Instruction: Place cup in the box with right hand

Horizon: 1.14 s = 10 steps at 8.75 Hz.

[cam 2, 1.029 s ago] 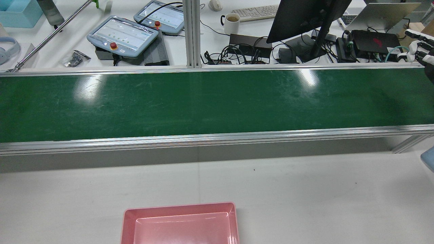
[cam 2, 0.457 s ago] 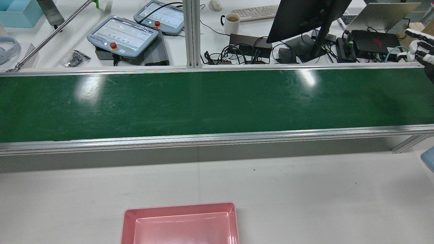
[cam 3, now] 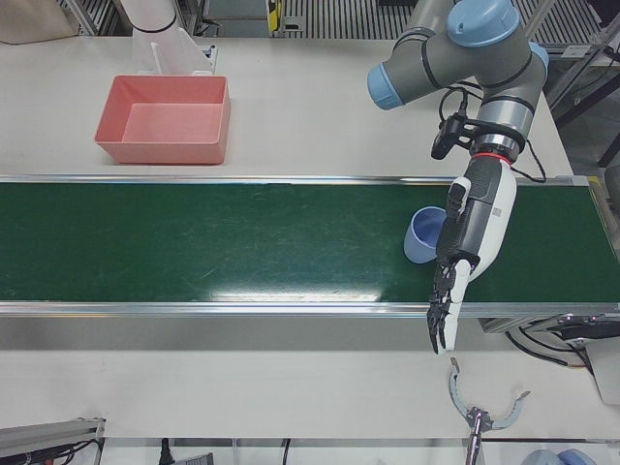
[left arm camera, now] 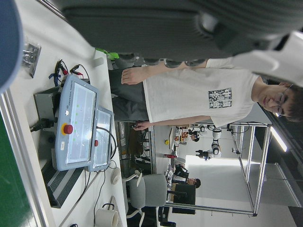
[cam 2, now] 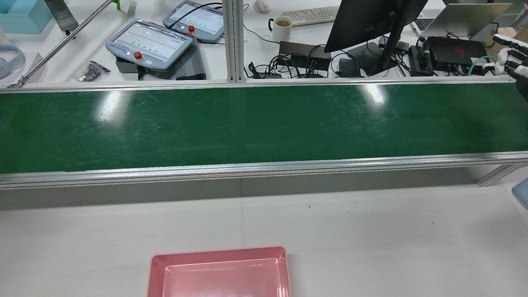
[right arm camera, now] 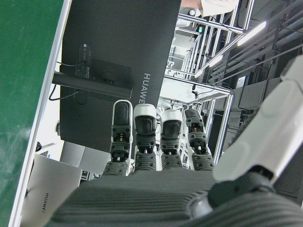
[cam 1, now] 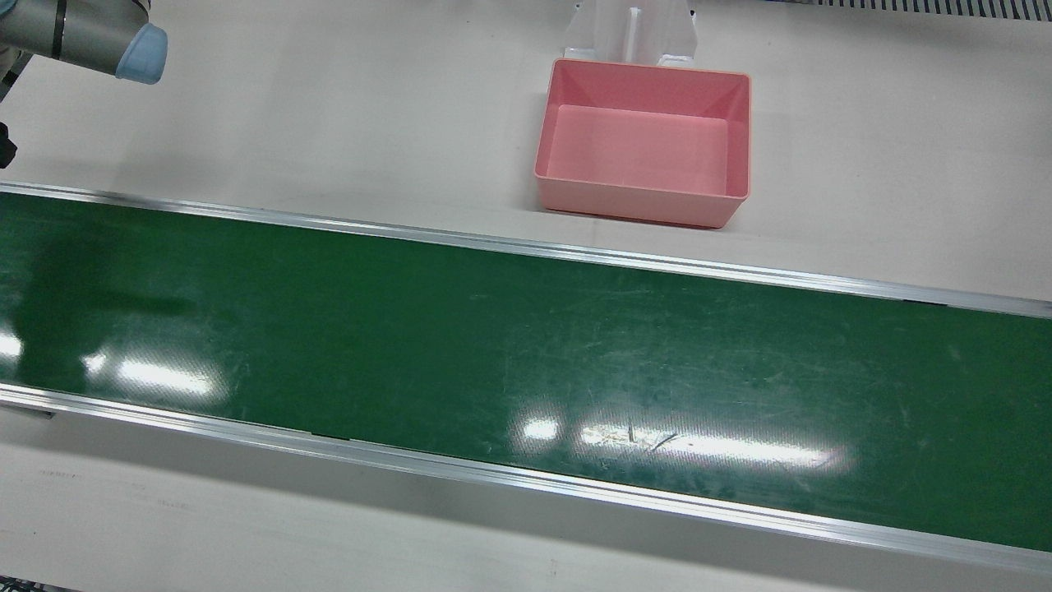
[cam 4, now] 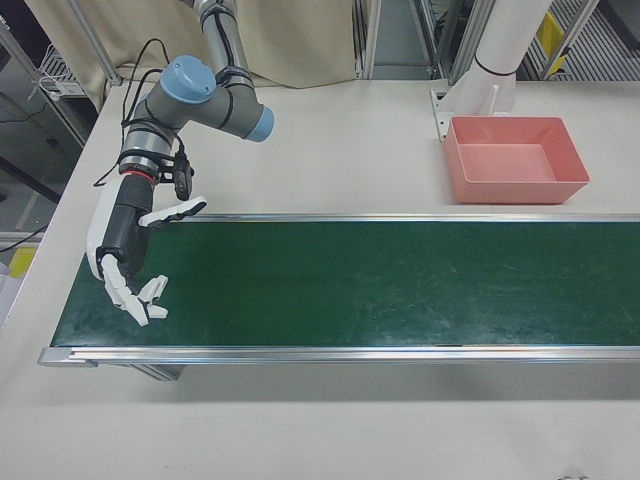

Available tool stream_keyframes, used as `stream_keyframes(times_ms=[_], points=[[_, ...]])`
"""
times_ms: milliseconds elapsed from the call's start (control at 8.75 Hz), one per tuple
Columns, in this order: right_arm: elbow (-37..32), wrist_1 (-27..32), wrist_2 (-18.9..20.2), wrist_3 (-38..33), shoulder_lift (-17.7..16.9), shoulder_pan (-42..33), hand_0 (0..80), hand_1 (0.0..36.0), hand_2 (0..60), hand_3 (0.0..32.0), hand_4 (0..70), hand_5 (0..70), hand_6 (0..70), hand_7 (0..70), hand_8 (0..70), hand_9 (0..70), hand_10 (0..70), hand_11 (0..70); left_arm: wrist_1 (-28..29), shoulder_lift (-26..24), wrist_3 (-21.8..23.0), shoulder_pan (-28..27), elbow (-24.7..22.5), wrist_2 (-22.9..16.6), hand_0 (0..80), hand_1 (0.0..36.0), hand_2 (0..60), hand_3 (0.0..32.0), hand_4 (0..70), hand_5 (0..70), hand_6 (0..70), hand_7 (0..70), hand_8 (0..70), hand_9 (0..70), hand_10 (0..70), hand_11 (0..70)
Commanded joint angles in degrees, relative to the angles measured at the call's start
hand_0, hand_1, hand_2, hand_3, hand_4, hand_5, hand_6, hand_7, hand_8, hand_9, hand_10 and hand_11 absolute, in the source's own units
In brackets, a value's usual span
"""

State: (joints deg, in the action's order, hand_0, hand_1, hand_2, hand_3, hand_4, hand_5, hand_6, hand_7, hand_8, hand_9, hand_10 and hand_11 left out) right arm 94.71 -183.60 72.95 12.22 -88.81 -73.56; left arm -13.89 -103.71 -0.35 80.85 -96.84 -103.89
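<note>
Start at your left end of the green belt (cam 3: 242, 242). The blue cup (cam 3: 421, 237) stands there, mouth up as far as the left-front view shows, about midway between the belt's two rails. The left hand (cam 3: 467, 232) hangs right beside it with the fingers (cam 3: 441, 320) straight, close together and pointing down past the rail on the operators' side. It grips nothing. The hand hides one side of the cup, so you cannot tell whether the two touch.

Moving right, the belt is bare along its whole length. The pink box (cam 1: 641, 205) sits on the white table (cam 1: 329, 123) on the robot's side of the belt, close to that rail but apart from it, and a little toward the left arm's half. It is empty and its mouth is open upward, with bare table on both sides of it.

At your right end, the right hand (cam 4: 120, 240) hangs above the belt's last stretch. Its fingers (cam 4: 140, 300) are spread, its thumb juts out to the side, and there is nothing in it. The rear view catches only its fingertips (cam 2: 509, 53) at the picture's right edge. Its own camera looks past the straight fingers at the back of a dark monitor (right arm camera: 109, 61).

The cup therefore lies well apart from the right hand, at the opposite end of the belt, with the box between them.
</note>
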Motion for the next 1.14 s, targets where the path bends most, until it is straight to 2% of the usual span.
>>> stream_keyframes(times_ms=[0, 1029], points=[[0.2, 0.0, 0.1, -0.1, 0.0, 0.0, 42.9, 0.1, 0.0, 0.0, 5.0, 7.4, 31.4, 70.0, 41.0, 66.7, 23.4, 34.4, 0.0, 0.0, 0.0, -0.1, 0.0, 0.1, 0.0, 0.0, 0.0, 0.0, 0.0, 0.0, 0.0, 0.0, 0.0, 0.0, 0.0, 0.0], [0.5, 0.0, 0.1, -0.1, -0.1, 0.0, 44.3, 0.0, 0.0, 0.0, 7.0, 7.3, 31.5, 70.0, 40.6, 66.2, 22.6, 33.2, 0.0, 0.0, -0.1, -0.1, 0.1, 0.1, 0.0, 0.0, 0.0, 0.0, 0.0, 0.0, 0.0, 0.0, 0.0, 0.0, 0.0, 0.0]])
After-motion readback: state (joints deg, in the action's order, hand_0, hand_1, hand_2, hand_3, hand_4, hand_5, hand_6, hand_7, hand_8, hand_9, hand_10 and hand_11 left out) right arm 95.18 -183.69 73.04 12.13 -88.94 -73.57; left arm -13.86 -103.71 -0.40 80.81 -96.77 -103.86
